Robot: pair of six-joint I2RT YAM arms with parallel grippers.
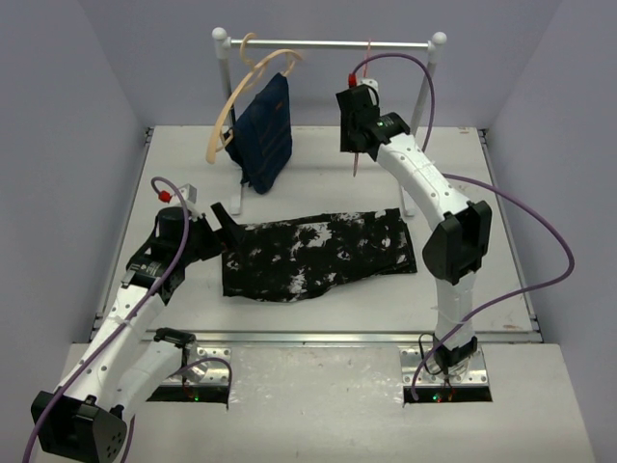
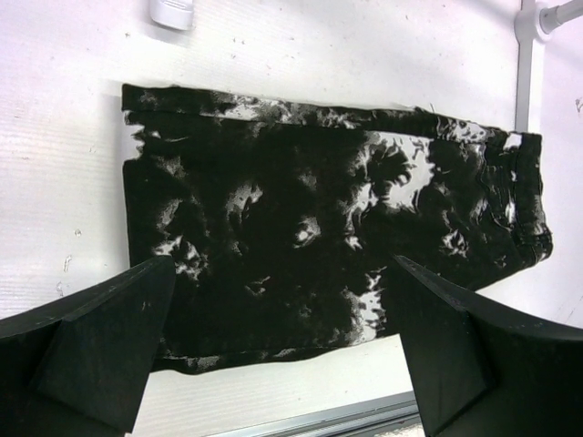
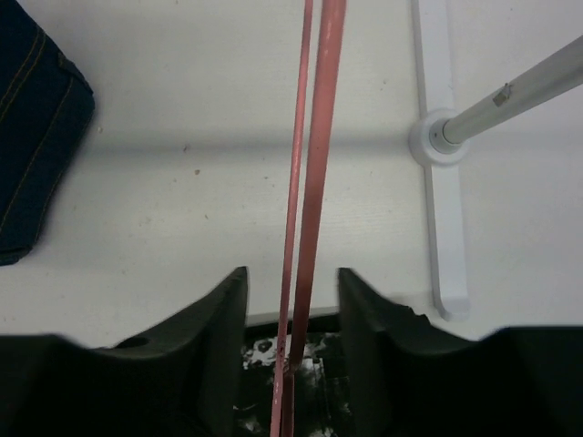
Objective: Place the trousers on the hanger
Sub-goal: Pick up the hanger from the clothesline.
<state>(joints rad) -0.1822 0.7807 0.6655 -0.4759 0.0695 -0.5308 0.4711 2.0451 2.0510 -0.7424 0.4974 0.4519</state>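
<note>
Top view: right pincer straddles the hanger at 1 o'clock, jaws spread off its wire, likely to unhook it; the trousers lie flat mid-surface, left pincer spread wide at their 9 o'clock.

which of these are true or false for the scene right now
1. The trousers lie spread on the table. True.
2. The left gripper is shut on the trousers. False: it is open above them and holds nothing.
3. The pink hanger runs between the right gripper's fingers. True.
4. The navy garment lies on the table beside the trousers. False: it hangs from the wooden hanger on the rack.
</note>
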